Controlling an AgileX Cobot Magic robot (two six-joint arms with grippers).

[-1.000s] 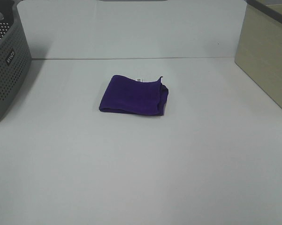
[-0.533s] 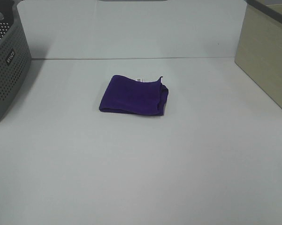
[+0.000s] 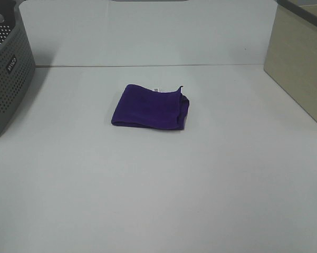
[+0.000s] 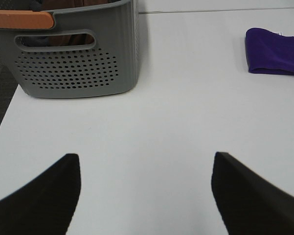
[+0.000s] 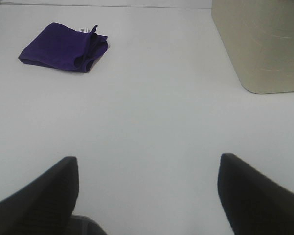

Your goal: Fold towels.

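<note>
A deep purple towel (image 3: 150,107) lies folded into a small thick rectangle in the middle of the white table, with a small white tag (image 3: 157,90) on its far edge. It also shows in the left wrist view (image 4: 276,57) and the right wrist view (image 5: 64,47). My left gripper (image 4: 146,188) is open and empty, pulled back near the table's left front, far from the towel. My right gripper (image 5: 147,191) is open and empty, pulled back at the right front. Neither gripper shows in the exterior high view.
A grey perforated basket (image 3: 5,74) with an orange handle (image 4: 20,20) stands at the far left and holds dark cloth. A beige bin (image 3: 300,60) stands at the right edge. The white table (image 3: 158,184) stretches wide in front.
</note>
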